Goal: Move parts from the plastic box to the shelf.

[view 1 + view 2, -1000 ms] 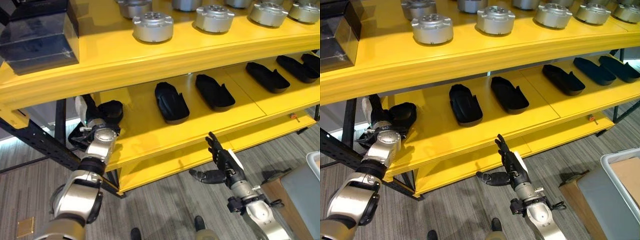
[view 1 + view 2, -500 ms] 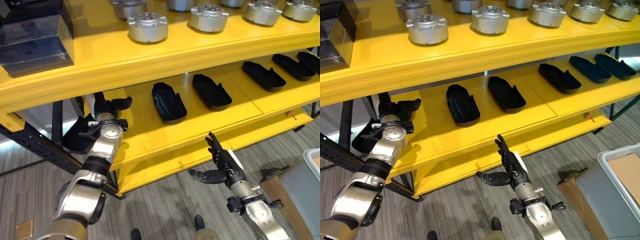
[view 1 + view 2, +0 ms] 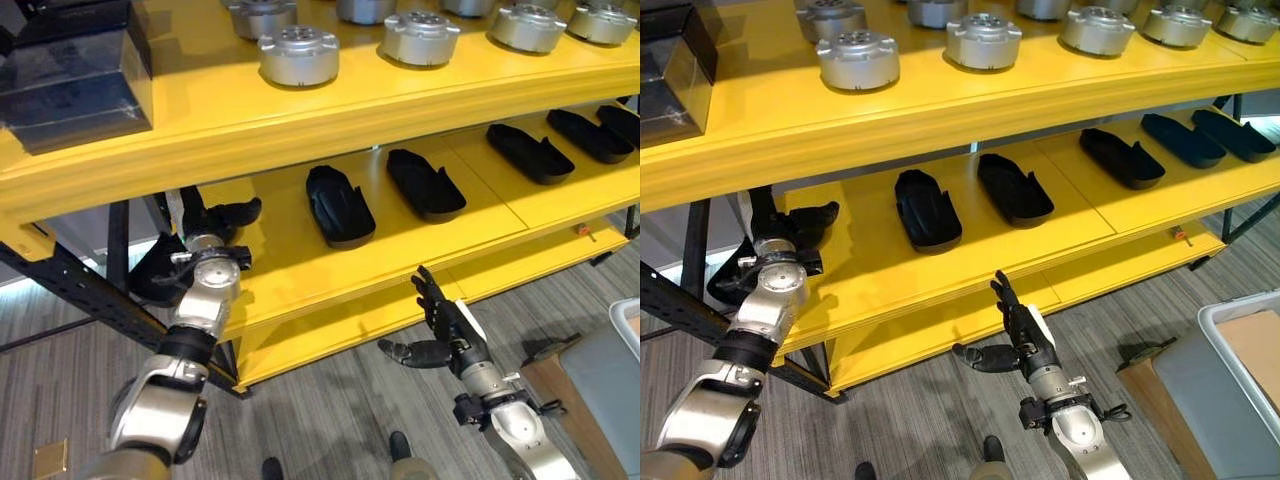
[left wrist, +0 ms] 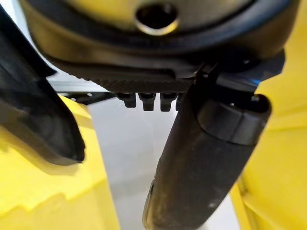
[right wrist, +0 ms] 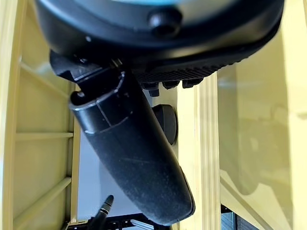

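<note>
a yellow shelf [image 3: 300, 290] of several tiers stands over grey wood-look flooring, with a dark box [image 3: 75, 70] at the far left of the top tier. at the left end of the middle tier the left hand [image 3: 205, 262] reaches in with fingers loose and spread, thumb out, holding nothing. a dark piece [image 3: 150, 272] hangs off the shelf's left edge beside the wrist, and i cannot tell what it is. further right lie five black shoe-shaped parts [image 3: 340, 205], long axes running front to back. the top tier carries about ten round metal parts [image 3: 298, 53]. the right hand [image 3: 445, 330] hovers open in front of the shelf, well apart. a plastic box [image 3: 1240, 345] sits at far right.
</note>
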